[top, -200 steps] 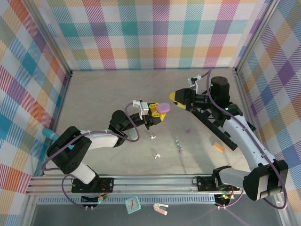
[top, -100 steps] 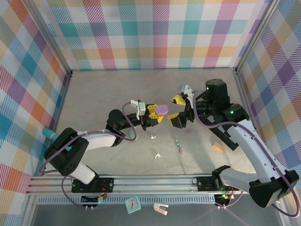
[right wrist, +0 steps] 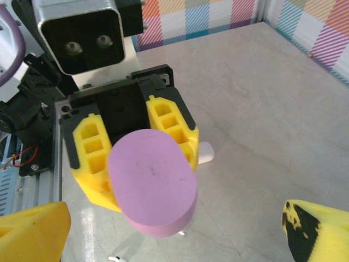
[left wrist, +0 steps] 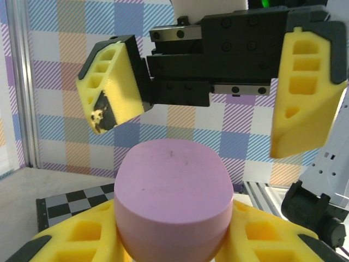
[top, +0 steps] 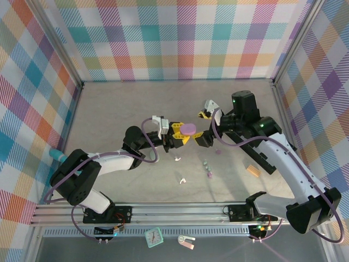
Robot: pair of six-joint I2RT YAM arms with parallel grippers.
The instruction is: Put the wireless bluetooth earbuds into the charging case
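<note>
Well, smooth oval purple case (left wrist: 172,191)

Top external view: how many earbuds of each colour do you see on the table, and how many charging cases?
White earbuds: 2
Pale purple earbuds: 2
Mint green earbuds: 2
Purple case: 1
Pale mint case: 1
Total: 8
The buds are tiny, so the count in the small cluster near the mint ones is not fully certain.
</note>
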